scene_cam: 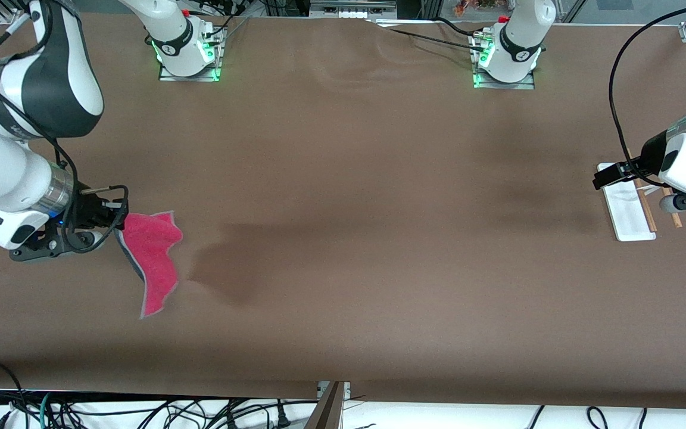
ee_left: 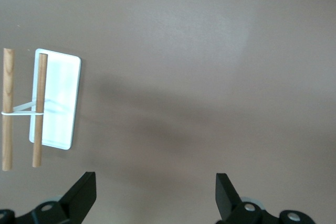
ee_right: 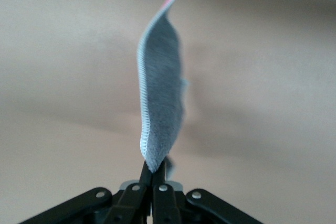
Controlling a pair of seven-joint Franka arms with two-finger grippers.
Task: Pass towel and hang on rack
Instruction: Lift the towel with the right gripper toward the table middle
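Pink-red towel (scene_cam: 153, 255) with grey edging; white-based rack (scene_cam: 630, 210) with brown rods; brown table (scene_cam: 355, 208).

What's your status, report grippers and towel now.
Right gripper shut on towel, lifted at the right arm's end. Left gripper open, waiting over rack. Nothing between them.

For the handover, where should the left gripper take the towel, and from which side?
Probably the free hanging corner of the towel, away from the right gripper pinching its upper corner. The cloth hangs curled and wavy, but the open left gripper could close across its two faces.
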